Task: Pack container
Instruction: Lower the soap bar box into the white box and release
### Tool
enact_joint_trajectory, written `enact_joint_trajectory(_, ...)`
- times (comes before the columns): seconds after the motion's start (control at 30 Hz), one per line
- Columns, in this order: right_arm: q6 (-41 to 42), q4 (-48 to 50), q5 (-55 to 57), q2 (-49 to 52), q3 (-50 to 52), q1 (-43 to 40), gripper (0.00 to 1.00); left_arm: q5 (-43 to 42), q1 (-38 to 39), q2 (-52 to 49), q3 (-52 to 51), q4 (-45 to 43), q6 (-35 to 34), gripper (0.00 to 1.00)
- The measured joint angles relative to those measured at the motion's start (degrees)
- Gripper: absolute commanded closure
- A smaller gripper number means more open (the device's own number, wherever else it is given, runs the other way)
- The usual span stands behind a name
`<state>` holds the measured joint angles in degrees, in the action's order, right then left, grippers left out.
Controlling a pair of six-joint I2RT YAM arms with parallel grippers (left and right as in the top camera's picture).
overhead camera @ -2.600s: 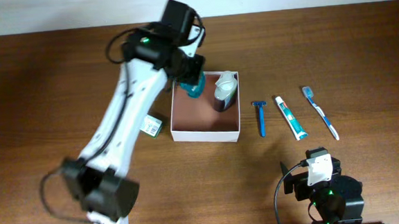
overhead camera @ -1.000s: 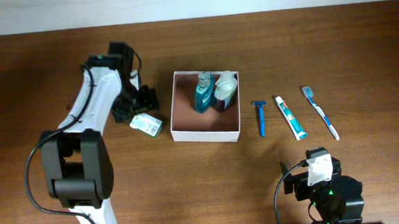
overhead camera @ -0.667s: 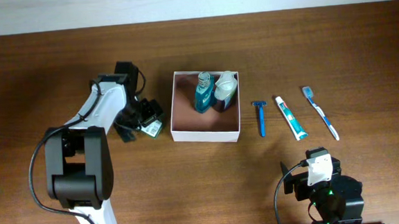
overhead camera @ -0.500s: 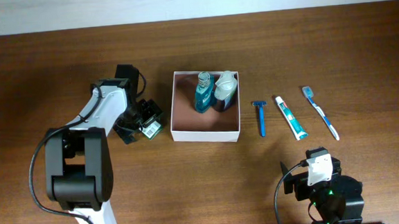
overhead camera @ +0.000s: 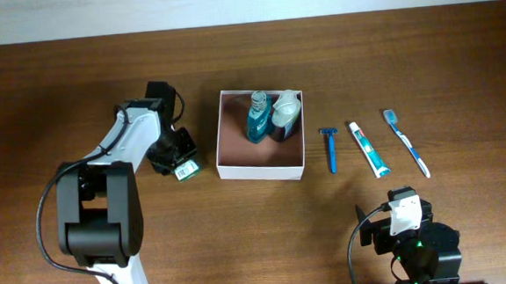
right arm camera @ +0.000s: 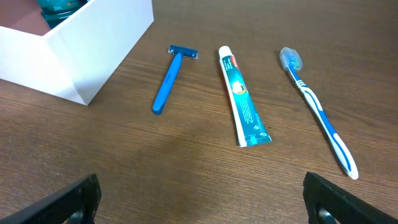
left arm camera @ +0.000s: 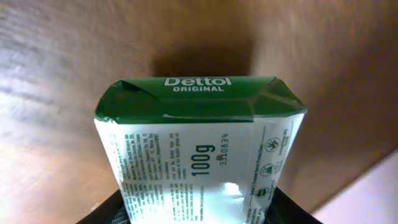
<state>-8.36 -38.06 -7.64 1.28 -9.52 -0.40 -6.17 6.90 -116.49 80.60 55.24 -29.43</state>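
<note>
Wooden worktop [overhead camera: 55,75] seen from above. The white-walled container [overhead camera: 261,170] sits near the centre, with a teal bottle [overhead camera: 258,117] standing at its 12 o'clock edge. Just beside it at 9 o'clock, the left claw [overhead camera: 179,161] pinches a green-white soap packet [left arm camera: 199,143]. The right claw [right arm camera: 200,198], at 5 o'clock, is spread wide.

I have my left gripper [overhead camera: 177,161] off the container [overhead camera: 261,170] and nearer the left edge of the desk [overhead camera: 39,93]. It clamps the soap packet [overhead camera: 185,171], now nudged toward the near edge. The blue bottle [overhead camera: 258,120] it carried now stands inside, released.
</note>
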Motion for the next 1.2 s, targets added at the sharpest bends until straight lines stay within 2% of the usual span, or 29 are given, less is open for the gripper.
enact_joint_trajectory(0.23,0.0,0.0,0.0,0.0,0.0,0.0,0.01,0.2,0.4,8.8,8.6,8.9,11.5,0.71)
enact_joint_trajectory(0.47,0.0,0.0,0.0,0.0,0.0,0.0,0.01,0.4,7.4,21.6,13.5,7.4,21.2,0.65)
enact_joint_trajectory(0.63,0.0,0.0,0.0,0.0,0.0,0.0,0.01,0.6,11.8,19.4,13.0,2.3,24.1,0.6)
enact_joint_trajectory(0.73,0.0,0.0,0.0,0.0,0.0,0.0,0.01,0.6,12.6,15.0,12.8,-0.4,24.7,0.53)
enact_joint_trajectory(1.0,0.0,0.0,0.0,0.0,0.0,0.0,0.01,-3.4,12.7,7.3,12.1,-5.8,25.4,0.52)
enact_joint_trajectory(1.03,-0.1,0.0,0.0,0.0,0.0,0.0,0.01,-3.8,12.8,7.2,12.0,-5.9,25.4,0.43)
enact_joint_trajectory(1.1,0.0,0.0,0.0,0.0,0.0,0.0,0.01,-4.5,13.1,7.1,11.9,-6.1,25.5,0.01)
enact_joint_trajectory(1.2,0.0,0.0,0.0,0.0,0.0,0.0,0.01,-5.3,13.5,7.1,11.9,-6.4,25.4,0.01)
